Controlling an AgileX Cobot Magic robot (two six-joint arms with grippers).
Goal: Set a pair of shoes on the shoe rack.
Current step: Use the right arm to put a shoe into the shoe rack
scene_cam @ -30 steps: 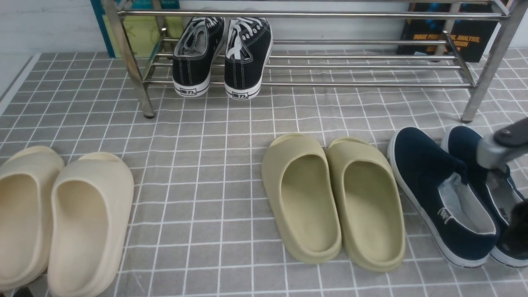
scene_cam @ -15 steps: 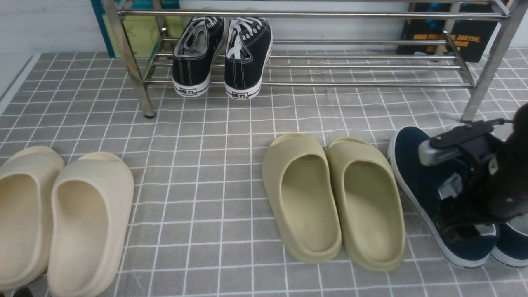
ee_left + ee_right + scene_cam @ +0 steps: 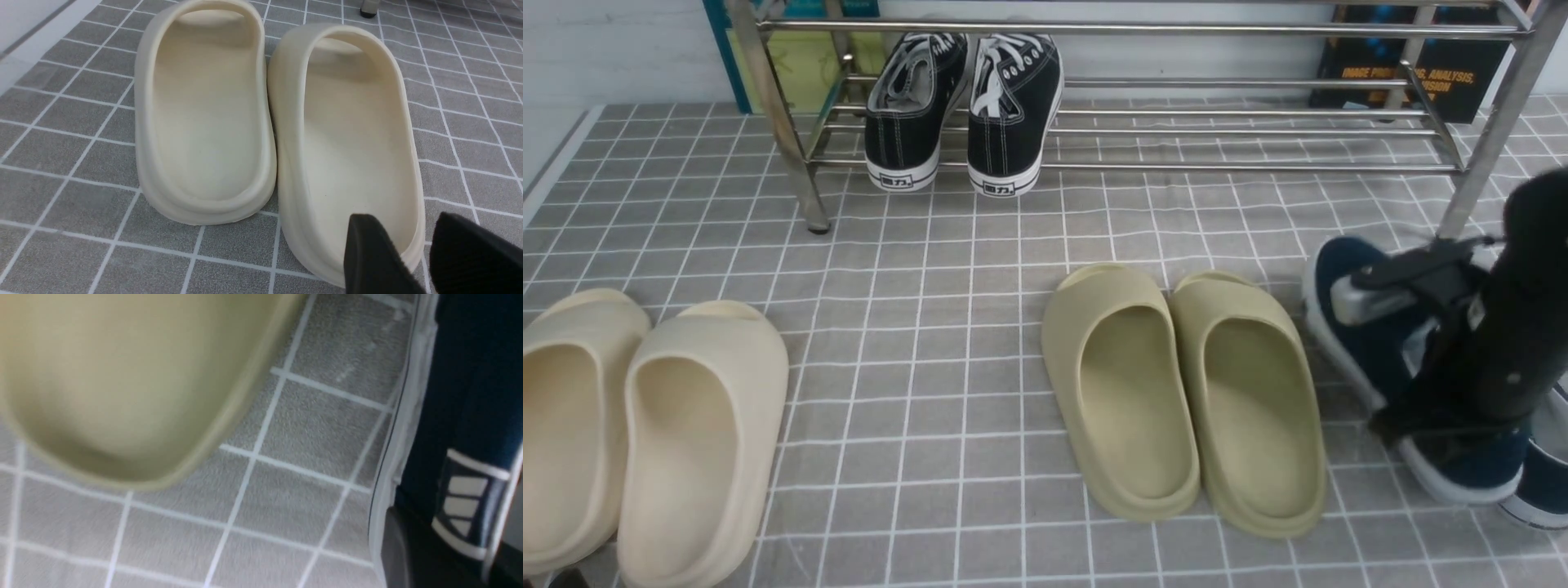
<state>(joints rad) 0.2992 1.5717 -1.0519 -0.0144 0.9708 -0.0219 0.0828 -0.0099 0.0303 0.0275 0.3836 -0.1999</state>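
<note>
The pair of shoes is at the right of the front view. The left navy slip-on shoe point(image 3: 1356, 343) is tilted up off the cloth, its white sole showing. My right gripper point(image 3: 1429, 429) is shut on its side wall, one finger inside and one outside. In the right wrist view the shoe point(image 3: 470, 396) fills the right edge, pinched in the right gripper point(image 3: 457, 555). The second navy shoe point(image 3: 1539, 490) lies partly hidden behind the arm. The silver shoe rack point(image 3: 1176, 167) stands at the back. My left gripper point(image 3: 406, 222) hangs open over a cream slide's heel.
Black lace-up sneakers point(image 3: 964, 106) sit on the rack's left part. Two olive slides point(image 3: 1184, 392) lie just left of the navy shoes, one showing in the right wrist view point(image 3: 122, 375). Two cream slides point(image 3: 645, 425) point(image 3: 351, 134) lie at the near left. The rack's right leg point(image 3: 1478, 163) stands behind my right arm.
My right arm came down over the left navy shoe, its gripper went into the opening and shut on the side wall. The shoe has lifted and shifted toward the rack.
</note>
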